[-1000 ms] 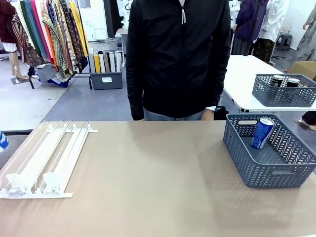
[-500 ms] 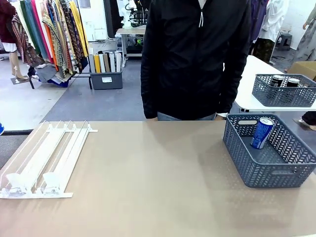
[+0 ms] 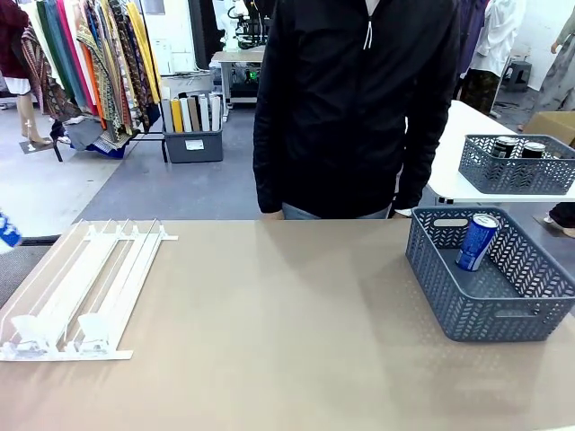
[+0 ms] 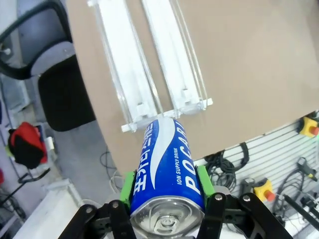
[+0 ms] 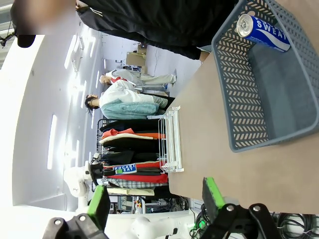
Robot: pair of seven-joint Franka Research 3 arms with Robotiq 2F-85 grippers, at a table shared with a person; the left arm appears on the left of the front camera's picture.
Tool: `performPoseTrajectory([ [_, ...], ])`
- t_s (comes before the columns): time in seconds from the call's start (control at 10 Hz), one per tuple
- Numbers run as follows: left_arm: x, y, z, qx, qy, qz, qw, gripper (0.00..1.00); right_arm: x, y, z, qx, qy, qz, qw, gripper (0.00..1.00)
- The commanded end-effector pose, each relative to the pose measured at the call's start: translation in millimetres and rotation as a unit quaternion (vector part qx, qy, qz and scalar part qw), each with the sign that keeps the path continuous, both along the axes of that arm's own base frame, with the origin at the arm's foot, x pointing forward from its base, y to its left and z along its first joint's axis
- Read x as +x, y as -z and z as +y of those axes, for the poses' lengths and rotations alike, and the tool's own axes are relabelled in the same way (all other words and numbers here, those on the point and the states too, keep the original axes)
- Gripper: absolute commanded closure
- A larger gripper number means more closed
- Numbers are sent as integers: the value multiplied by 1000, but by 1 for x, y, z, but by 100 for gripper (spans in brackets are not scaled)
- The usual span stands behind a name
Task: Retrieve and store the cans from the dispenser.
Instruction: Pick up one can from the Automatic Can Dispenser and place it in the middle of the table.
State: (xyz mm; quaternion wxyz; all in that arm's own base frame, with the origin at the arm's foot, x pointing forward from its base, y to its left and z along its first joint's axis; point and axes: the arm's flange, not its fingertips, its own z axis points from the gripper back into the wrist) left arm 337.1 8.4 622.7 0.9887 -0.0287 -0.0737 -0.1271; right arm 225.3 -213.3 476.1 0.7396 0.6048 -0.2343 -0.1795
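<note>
My left gripper (image 4: 166, 185) is shut on a blue Pocari Sweat can (image 4: 167, 159), held high above the low end of the white dispenser (image 4: 149, 64). In the front view the dispenser (image 3: 81, 287) lies at the table's left, and a sliver of that held can (image 3: 7, 235) shows at the left edge. Another blue can (image 3: 476, 241) leans inside the grey basket (image 3: 503, 314) at the right. My right gripper (image 5: 155, 199) is open with nothing between its green pads, well back from the basket (image 5: 239, 99) and its can (image 5: 261, 31).
A person in a black jacket (image 3: 355, 108) stands at the far edge. A second grey basket (image 3: 517, 171) with black cans sits on a white table behind. A black chair (image 4: 60, 89) stands beside the table's left edge.
The person has stepped to the right. The blue can at the picture's left edge has risen a little. Nothing on the table has moved.
</note>
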Motion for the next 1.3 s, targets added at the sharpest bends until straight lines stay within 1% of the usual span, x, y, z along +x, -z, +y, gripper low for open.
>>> performPoseTrajectory([
  [0.0, 46, 9, -75, -5, 47, -11, 999, 100, 1, -2, 0, 3, 0, -17, 1000, 0],
  [0.1, 68, 20, -127, -10, 102, -14, 995, 100, 1, -2, 0, 3, 0, -17, 1000, 0],
  [0.2, 87, 36, -180, 11, 122, -38, 992, 100, 1, -2, 0, 3, 0, -17, 1000, 0],
  [0.3, 97, 56, -225, 20, 150, -38, 988, 100, 1, -2, 0, 3, 0, -17, 1000, 0],
  [0.4, 103, 80, -268, 30, 175, -33, 984, 100, 1, -2, 0, 3, 0, -17, 1000, 0],
  [0.5, 106, 104, -306, 56, 190, -31, 980, 100, 1, -2, 0, 3, 0, -17, 1000, 0],
  [0.6, 109, 128, -339, 47, 211, -34, 976, 100, 1, -2, 0, 3, 0, -17, 1000, 0],
  [0.7, 113, 146, -359, 48, 229, -25, 972, 100, 1, -2, 0, 3, 0, -17, 1000, 0],
  [0.8, 116, 159, -370, 62, 231, -34, 970, 100, 1, -2, 0, 3, 0, -17, 1000, 0],
  [0.9, 119, 173, -380, 58, 239, -32, 969, 100, 1, -2, 0, 3, 0, -17, 1000, 0],
  [1.0, 119, 189, -389, 51, 248, -14, 967, 100, 1, -2, 0, 3, 0, -17, 1000, 0],
  [1.2, 118, 212, -403, 24, 275, 18, 961, 100, 1, -2, 0, 3, 0, -17, 1000, 0],
])
